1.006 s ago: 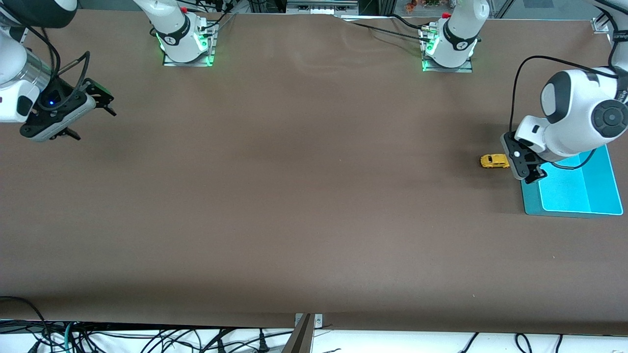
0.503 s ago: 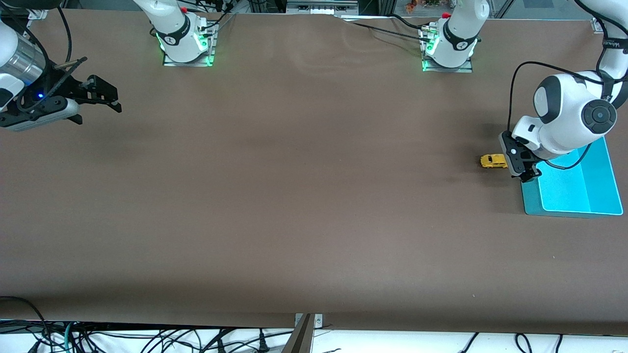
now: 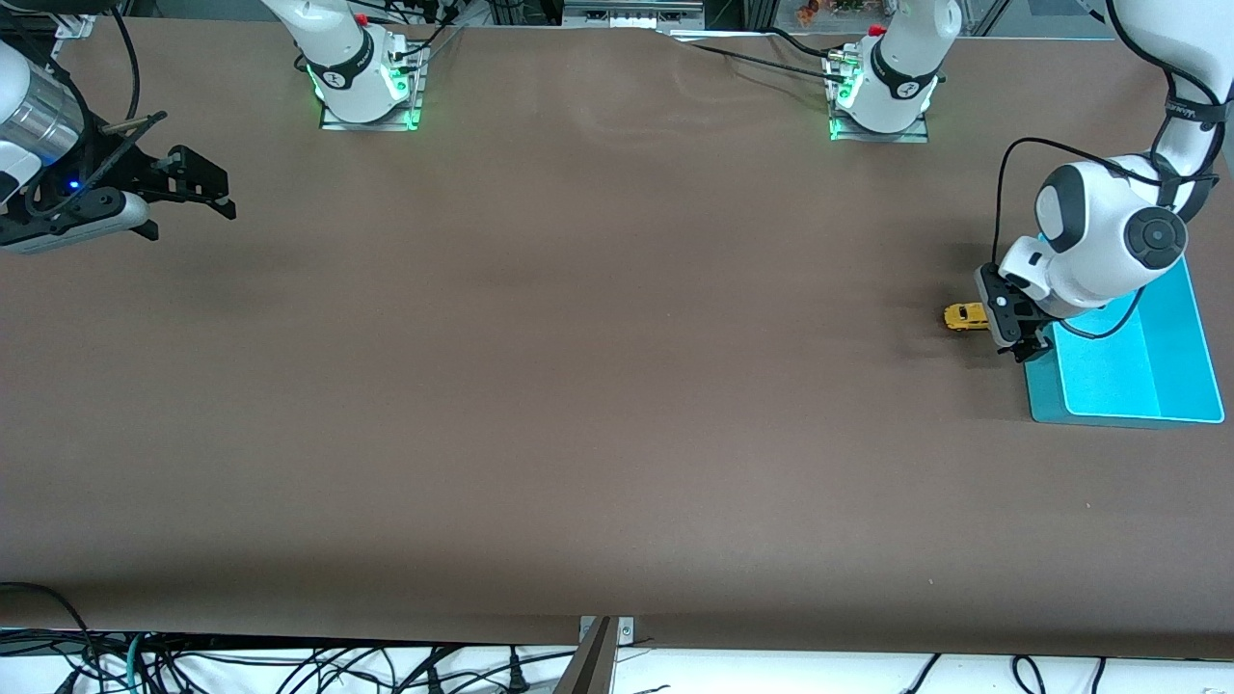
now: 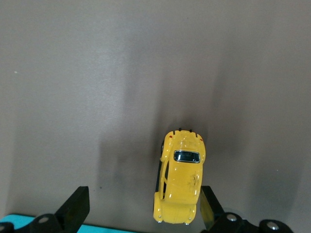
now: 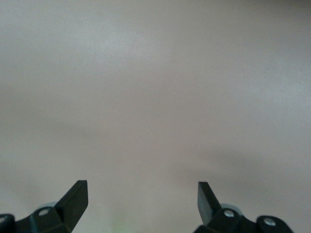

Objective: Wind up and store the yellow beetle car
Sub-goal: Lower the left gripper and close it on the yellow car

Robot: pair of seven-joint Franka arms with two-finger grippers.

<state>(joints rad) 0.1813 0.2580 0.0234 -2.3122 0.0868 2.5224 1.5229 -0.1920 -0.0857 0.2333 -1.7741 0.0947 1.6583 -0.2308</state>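
Note:
The yellow beetle car [image 3: 966, 315] stands on the brown table beside the cyan tray [image 3: 1138, 386], at the left arm's end. My left gripper [image 3: 1012, 333] hangs low between car and tray, partly over the car's tray-side end. In the left wrist view the car [image 4: 181, 182] lies between the open fingers, close to one finger [image 4: 208, 208] with a wide gap to the other; the left gripper [image 4: 141, 206] holds nothing. My right gripper [image 3: 188, 207] is open and empty at the right arm's end, and the right wrist view [image 5: 141, 194] shows only bare table.
The cyan tray's rim [image 4: 112, 230] shows as a thin strip at the edge of the left wrist view. Both arm bases [image 3: 364, 87] stand along the table's back edge. Cables hang below the front edge.
My left gripper has come down lower beside the car at the tray's edge. My right gripper turned nearly in place, then held still.

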